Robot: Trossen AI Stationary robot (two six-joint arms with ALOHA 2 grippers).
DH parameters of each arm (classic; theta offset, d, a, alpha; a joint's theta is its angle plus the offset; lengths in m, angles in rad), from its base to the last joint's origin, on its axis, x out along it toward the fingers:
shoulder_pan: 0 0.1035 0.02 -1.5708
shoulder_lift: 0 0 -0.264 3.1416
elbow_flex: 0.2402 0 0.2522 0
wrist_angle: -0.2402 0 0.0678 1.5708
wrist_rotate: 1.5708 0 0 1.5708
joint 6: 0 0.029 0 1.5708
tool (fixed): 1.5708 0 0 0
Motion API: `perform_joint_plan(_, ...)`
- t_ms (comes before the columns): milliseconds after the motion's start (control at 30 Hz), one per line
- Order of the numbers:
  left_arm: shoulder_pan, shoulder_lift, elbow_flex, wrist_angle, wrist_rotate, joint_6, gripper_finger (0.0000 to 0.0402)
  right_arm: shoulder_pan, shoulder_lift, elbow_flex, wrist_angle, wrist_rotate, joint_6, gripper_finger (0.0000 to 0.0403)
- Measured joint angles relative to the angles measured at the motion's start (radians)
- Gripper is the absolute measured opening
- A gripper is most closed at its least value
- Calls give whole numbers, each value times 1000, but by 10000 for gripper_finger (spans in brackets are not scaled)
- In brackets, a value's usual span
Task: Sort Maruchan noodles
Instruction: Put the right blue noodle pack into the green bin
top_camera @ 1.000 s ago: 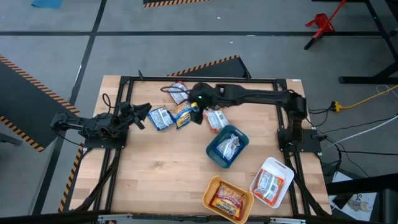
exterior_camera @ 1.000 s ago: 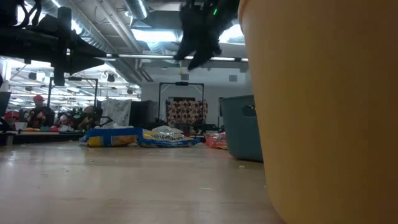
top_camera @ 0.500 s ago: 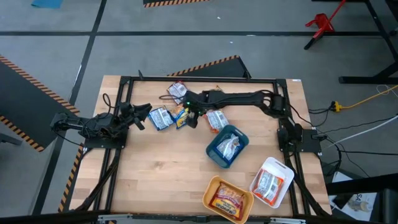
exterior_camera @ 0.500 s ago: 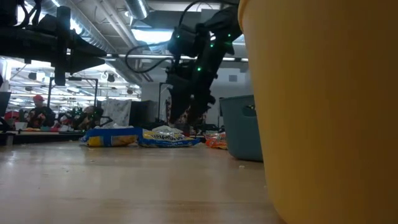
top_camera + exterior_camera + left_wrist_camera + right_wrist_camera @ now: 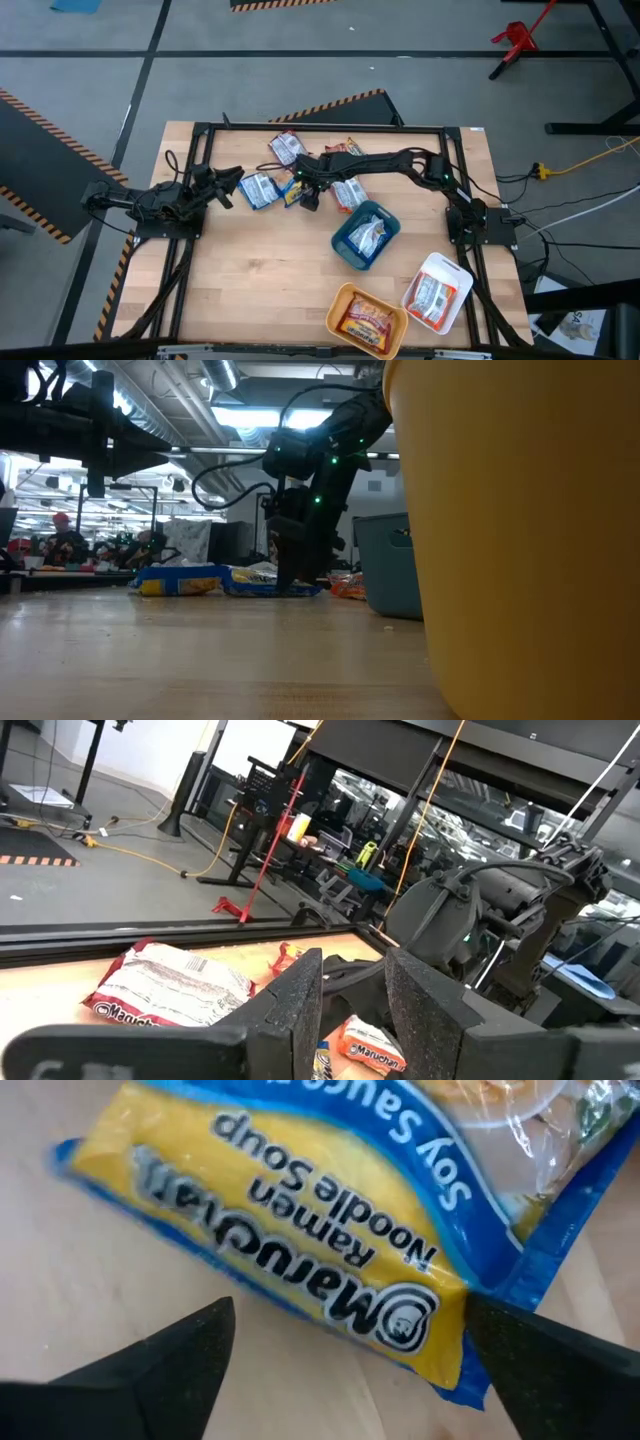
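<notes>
**Now reaching: right gripper poised over a Soy Sauce packet**

Low over the far middle of the worktop (image 5: 250, 270), the right gripper (image 5: 306, 192) has its fingers spread wide on either side of a blue-and-yellow packet (image 5: 300, 1250), and it grips nothing yet. The step in hand looks like the approach to a pick-up. The wrist camera reads the wrapper plainly: "Maruchan", "Ramen Noodle Soup" and "Soy Sauce".

That packet lies in the loose cluster of Maruchan noodles (image 5: 300, 175) near the far edge, with a blue-and-white packet (image 5: 258, 189) just beside it and a red-and-white packet (image 5: 347, 192) on the other side. Three trays nearer the front each already hold a packet: the teal tray (image 5: 347, 252), the orange tray (image 5: 338, 300) and the white tray (image 5: 450, 268).

The next move probably calls for a short descent and a close across the packet's narrow width. The crinkly film may slip or drag a neighbour along. Judging by its colours, the teal tray seems the likely home, though I cannot be sure.

The left gripper (image 5: 226, 183) waits at the left side of the worktop, fingers narrowly parted and empty. Its wrist view shows a further red-and-white packet (image 5: 170, 985) with "Maruchan" along its edge.
</notes>
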Motion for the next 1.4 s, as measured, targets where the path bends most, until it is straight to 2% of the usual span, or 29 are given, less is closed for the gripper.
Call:
perform_joint_plan(167,0,0,0,0,0,0,108,-15,17,3,-18,-8,93,312)
perform_joint_plan(533,0,0,0,0,0,0,108,-19,28,21,-35,-19,198,50)
perform_joint_plan(600,0,0,0,0,0,0,108,-19,29,33,-45,-28,197,17)
perform_joint_plan(867,0,0,0,0,0,-1,108,-16,40,195,-205,-46,185,5)
perform_joint_plan(1067,0,0,0,0,0,-2,108,7,40,370,-425,-36,163,4)
perform_joint_plan(1333,0,0,0,0,0,-5,108,137,33,585,-780,-22,113,2)
perform_joint_plan(1400,0,0,0,0,0,-7,108,170,-13,556,-797,-42,116,2)
